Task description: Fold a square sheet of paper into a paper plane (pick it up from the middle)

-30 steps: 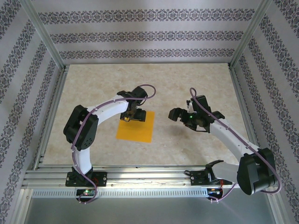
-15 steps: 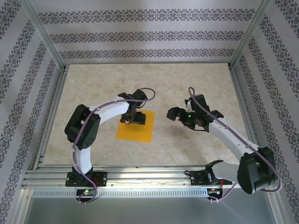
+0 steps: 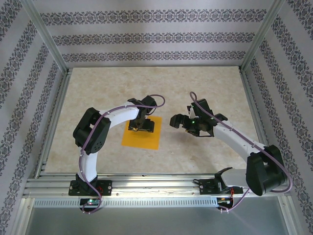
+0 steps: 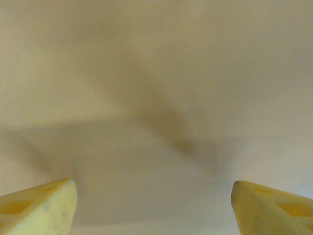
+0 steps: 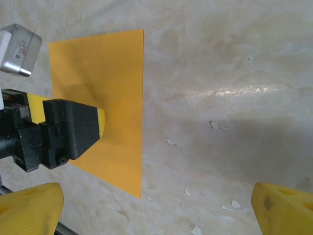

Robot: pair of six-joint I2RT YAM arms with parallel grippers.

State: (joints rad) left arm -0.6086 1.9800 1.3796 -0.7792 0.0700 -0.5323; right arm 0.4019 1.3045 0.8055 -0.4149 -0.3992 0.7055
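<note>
The square sheet of paper [image 3: 142, 139] lies flat on the counter [image 3: 98, 88], between the two arms and nearer the left one. The left end effector [image 3: 140, 125] stands over the sheet's far half, fingers spread wide and gripping nothing; whether it touches the paper cannot be determined. The right end effector [image 3: 175, 121] hovers just right of the sheet, fully spread and empty.

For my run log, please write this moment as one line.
paper: flat, unfolded | left gripper: open, over paper | right gripper: open, right of paper
</note>
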